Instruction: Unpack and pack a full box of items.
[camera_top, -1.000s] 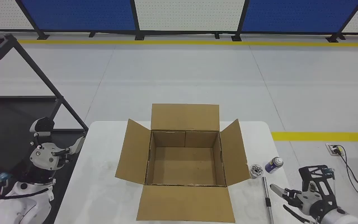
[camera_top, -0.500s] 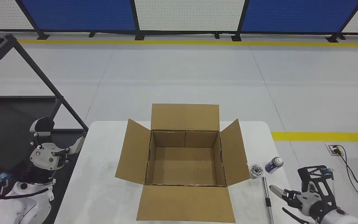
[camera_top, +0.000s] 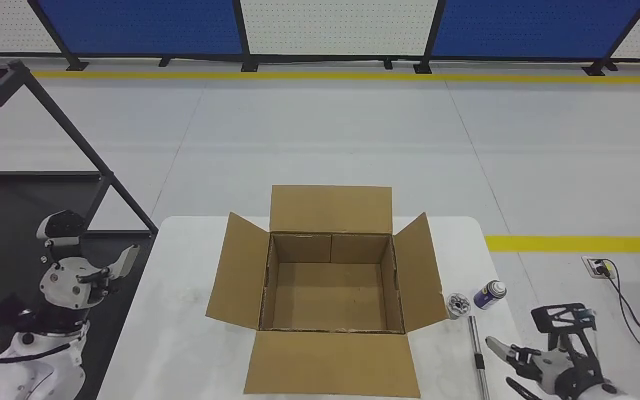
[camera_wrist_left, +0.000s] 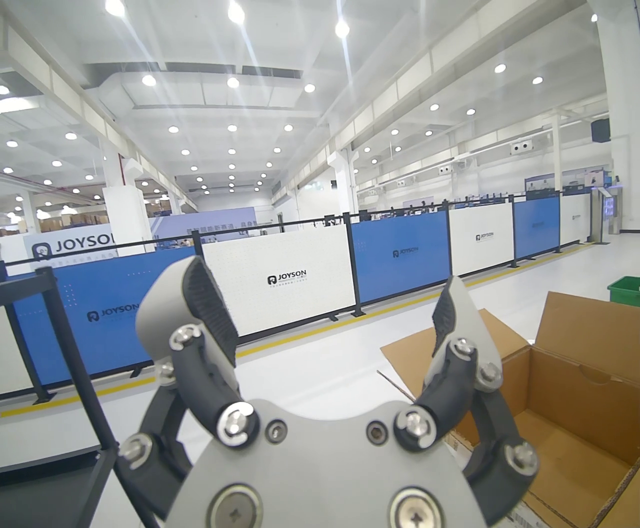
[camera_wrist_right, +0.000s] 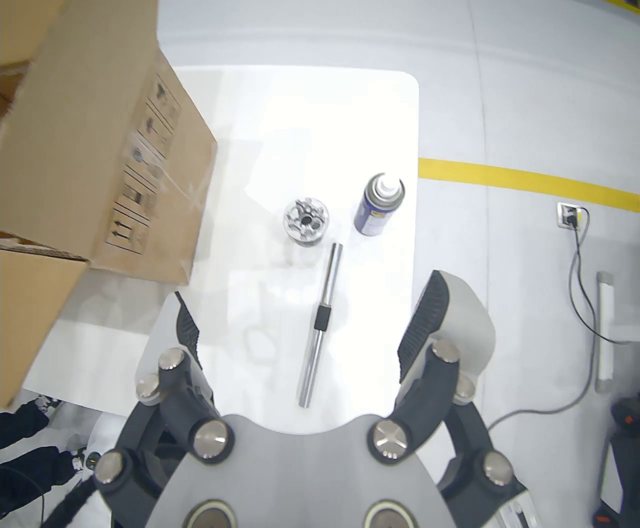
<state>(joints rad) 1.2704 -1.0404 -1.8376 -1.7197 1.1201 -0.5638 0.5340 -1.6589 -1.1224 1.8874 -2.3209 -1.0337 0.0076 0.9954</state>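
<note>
Matt cardboard, bright metal and a glossy table.
The box (camera_top: 330, 215) is matt brown cardboard, with a strip of clear shiny tape over its printed side. The table (camera_wrist_right: 310, 125) is white, smooth and glossy, with faint reflections. The rod (camera_wrist_right: 330, 282) is polished metal with a matt black band. The round fitting (camera_wrist_right: 305, 221) is bright machined metal, and the spray can (camera_wrist_right: 375, 215) is glossy blue with a white plastic nozzle. The left jaws and right jaws have smooth grey shells, brushed metal plates and ribbed matt black pads (camera_wrist_right: 414, 330).
</note>
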